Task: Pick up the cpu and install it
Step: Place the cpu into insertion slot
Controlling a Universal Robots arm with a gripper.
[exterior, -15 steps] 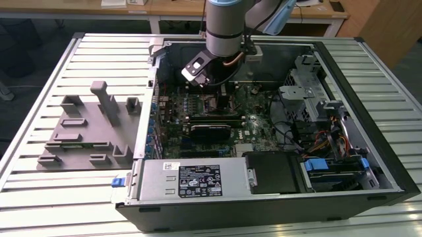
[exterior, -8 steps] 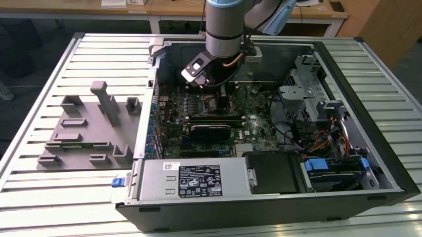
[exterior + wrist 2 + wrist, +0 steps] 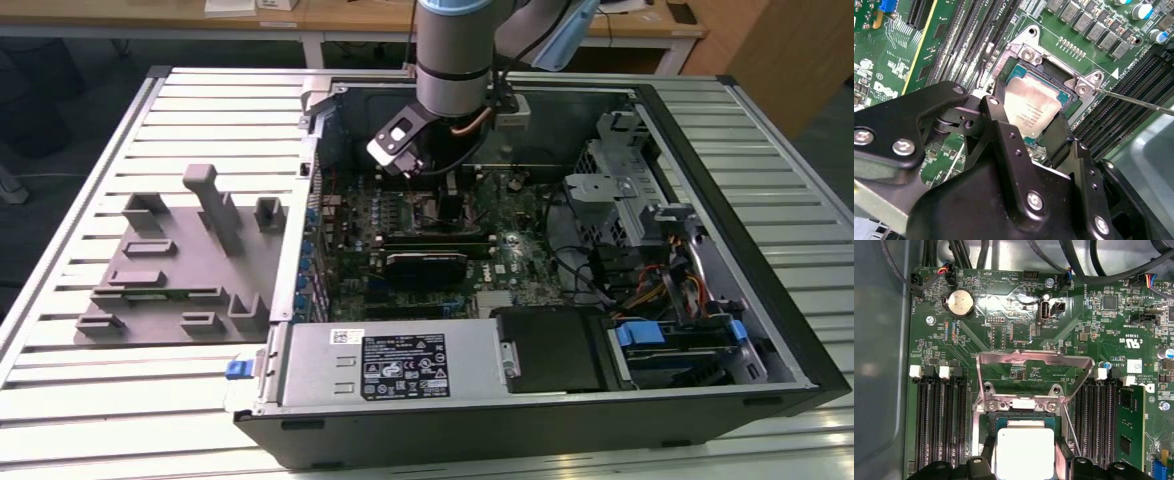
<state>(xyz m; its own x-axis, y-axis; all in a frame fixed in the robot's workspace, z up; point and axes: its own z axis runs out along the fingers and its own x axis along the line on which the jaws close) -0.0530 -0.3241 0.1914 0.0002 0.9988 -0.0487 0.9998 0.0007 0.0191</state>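
On the slatted table (image 3: pixel 80 400), inside the open computer case (image 3: pixel 534 425), the gripper (image 3: pixel 1029 118) clamps the cpu (image 3: pixel 1031 105) over its socket (image 3: pixel 1053 75).

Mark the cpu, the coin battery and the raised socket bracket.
cpu (image 3: pixel 1024 452), first wrist view, middle of its silver top.
coin battery (image 3: pixel 960 302), first wrist view, its face.
socket bracket (image 3: pixel 1034 356), first wrist view, its crossbar.

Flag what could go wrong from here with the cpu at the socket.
1. The cpu is at the socket with the fingers covering two of its edges, so flat seating can't be confirmed. Pressing on a tilted chip might damage the contacts.
2. The thin lever and the raised load plate stand close to the gripper. A sideways move may snag them.
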